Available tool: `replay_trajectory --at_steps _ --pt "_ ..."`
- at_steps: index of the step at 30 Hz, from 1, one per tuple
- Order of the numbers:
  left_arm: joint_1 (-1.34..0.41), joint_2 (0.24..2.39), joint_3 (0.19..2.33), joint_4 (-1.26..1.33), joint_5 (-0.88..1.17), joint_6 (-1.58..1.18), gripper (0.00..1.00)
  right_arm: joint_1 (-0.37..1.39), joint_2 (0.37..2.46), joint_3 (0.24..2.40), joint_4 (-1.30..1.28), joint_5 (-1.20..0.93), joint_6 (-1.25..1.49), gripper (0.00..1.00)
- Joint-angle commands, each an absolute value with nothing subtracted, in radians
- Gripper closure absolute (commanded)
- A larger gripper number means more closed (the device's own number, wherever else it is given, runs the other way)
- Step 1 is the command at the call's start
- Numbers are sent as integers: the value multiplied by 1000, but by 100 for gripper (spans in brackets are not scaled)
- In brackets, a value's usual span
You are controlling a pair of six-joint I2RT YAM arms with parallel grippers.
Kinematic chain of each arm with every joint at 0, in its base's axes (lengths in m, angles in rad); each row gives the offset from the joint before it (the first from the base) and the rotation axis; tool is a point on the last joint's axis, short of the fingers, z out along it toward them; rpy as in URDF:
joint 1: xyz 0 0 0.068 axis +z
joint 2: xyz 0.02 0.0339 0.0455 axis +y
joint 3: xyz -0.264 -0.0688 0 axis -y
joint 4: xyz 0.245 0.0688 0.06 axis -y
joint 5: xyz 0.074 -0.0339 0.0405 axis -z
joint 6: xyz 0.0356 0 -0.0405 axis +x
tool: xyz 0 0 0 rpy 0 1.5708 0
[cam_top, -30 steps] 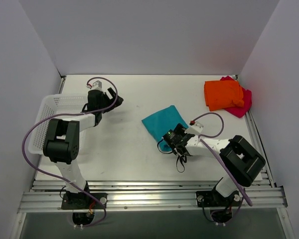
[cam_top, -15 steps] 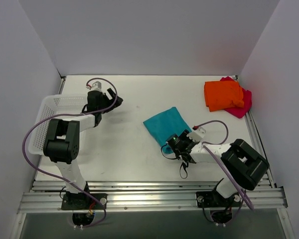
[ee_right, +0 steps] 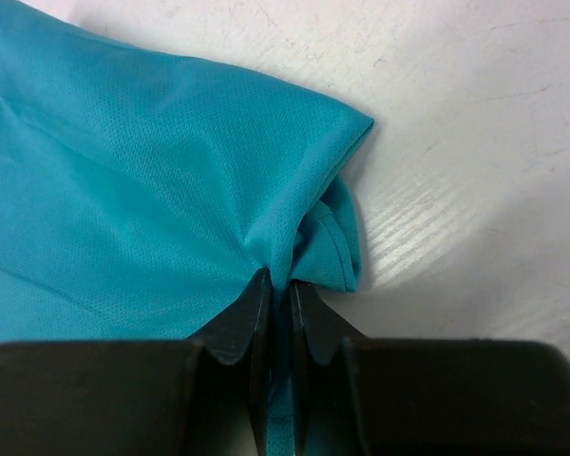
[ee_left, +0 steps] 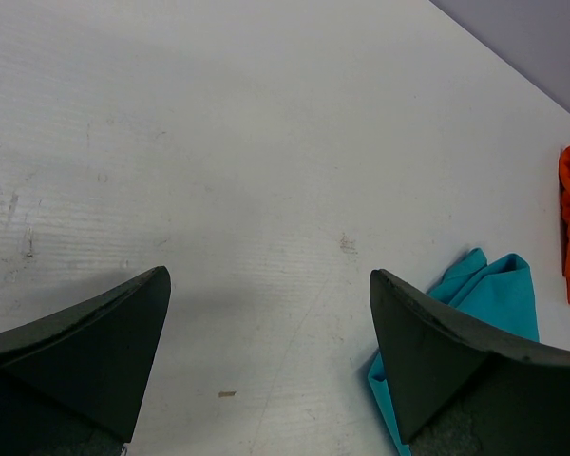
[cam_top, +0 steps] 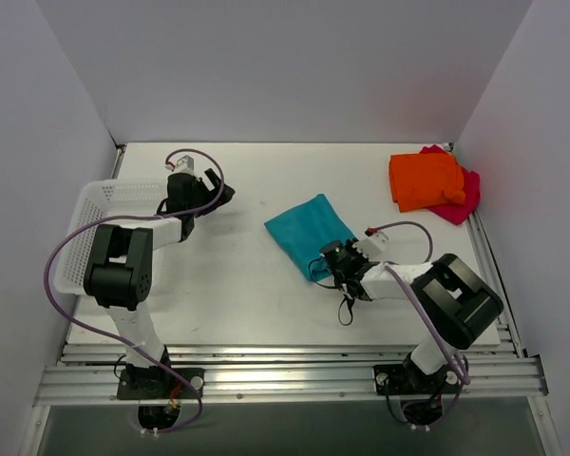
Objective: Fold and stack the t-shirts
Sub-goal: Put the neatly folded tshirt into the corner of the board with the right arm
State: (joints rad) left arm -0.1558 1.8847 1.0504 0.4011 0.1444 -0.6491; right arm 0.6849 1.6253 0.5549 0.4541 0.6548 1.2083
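Where its jaws meet, right end effector (ee_right: 277, 281) pinches teal t-shirt (ee_right: 142, 180).

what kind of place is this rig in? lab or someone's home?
Most likely a lab test cell: a white table boxed in by plain walls, an aluminium mounting rail along its near edge, and staged props: a mesh basket, a teal t-shirt, an orange t-shirt.
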Motion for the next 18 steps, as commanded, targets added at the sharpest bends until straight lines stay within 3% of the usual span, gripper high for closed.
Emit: replay_trajectory --at_steps 1,9,18 --pt "-152 1890 1068 439 158 -637 5 669 1545 600 191 609 1115 100" --pt "-149 1878 1066 442 176 -647 5 473 1473 943 -44 621 899 100" --pt "-129 1873 1054 469 219 -670 5 345 1643 1383 -123 557 770 100"
